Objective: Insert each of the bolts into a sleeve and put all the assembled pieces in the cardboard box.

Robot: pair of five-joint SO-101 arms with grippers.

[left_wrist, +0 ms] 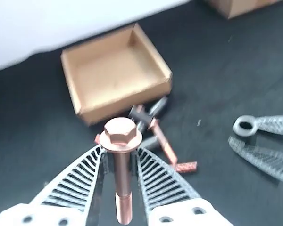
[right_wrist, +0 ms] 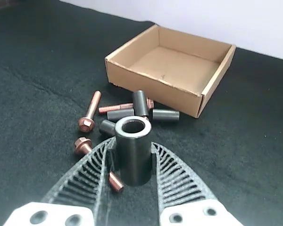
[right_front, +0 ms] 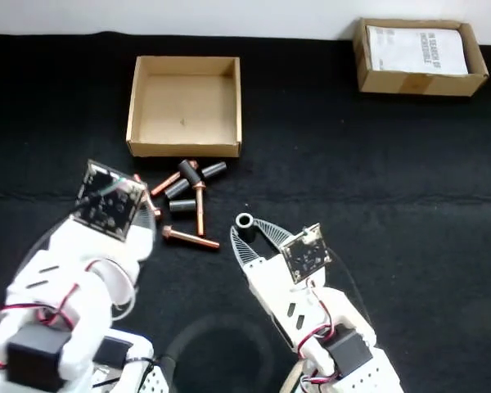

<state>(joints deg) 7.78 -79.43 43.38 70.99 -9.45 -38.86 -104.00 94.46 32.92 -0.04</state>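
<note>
Bright even light, probably overhead; soft shadows; white wall [right_front: 229,15] washed out.

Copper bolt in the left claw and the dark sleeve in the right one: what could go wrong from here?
The copper-coloured hex-head bolt, pinched in the left claw, has to meet the narrow hole of the dark grey metal sleeve in the right claw; a slight tilt could jam it or pop it loose. Loose bolts and sleeves lie before the open cardboard box, so a low pass might scatter them.
</note>
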